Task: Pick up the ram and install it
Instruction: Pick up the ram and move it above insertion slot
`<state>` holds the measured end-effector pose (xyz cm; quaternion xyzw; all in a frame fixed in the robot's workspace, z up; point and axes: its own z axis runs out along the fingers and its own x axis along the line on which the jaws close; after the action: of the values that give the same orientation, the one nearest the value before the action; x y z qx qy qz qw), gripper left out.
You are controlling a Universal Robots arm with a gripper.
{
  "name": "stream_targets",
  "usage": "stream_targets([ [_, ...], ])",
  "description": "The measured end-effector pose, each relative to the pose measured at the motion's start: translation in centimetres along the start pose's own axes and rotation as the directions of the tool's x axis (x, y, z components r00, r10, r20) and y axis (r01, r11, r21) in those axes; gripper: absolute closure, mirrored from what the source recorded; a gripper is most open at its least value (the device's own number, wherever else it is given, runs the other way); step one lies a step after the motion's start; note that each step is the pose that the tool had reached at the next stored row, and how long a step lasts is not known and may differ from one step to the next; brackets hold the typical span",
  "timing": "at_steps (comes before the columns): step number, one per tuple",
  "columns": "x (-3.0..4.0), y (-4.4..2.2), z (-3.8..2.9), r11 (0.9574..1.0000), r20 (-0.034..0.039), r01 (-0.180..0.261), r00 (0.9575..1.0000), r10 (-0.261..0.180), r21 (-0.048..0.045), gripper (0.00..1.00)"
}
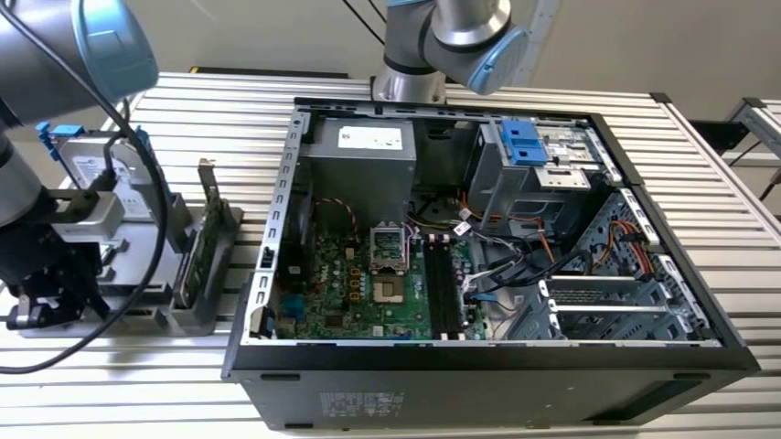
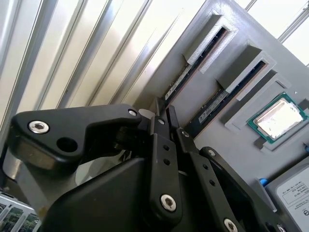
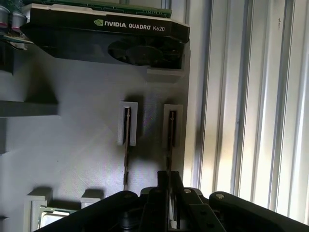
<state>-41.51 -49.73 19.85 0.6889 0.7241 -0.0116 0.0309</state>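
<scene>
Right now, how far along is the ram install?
Done: nothing yet; the long black memory slots in the open black computer case look empty. In hand: the black pincer sits at the end of a thin, narrow ram stick standing in its slot in the grey plastic holder; whether it grips is unclear. Left: the lift out and the install itself.

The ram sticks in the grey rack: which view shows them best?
The second wrist view: both ram sticks lie slantwise along their slots, long edges visible. The first wrist view shows the sticks edge-on as thin lines. In the exterior view the arm stands before their rack.
</scene>
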Motion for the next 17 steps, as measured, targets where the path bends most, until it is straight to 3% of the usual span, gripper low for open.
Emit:
stream_targets([
  [17, -0.06, 0.03, -1.10, 1.0000, 0.0000, 0.000, 1.0000, 0.000, 0.0000, 1.00],
])
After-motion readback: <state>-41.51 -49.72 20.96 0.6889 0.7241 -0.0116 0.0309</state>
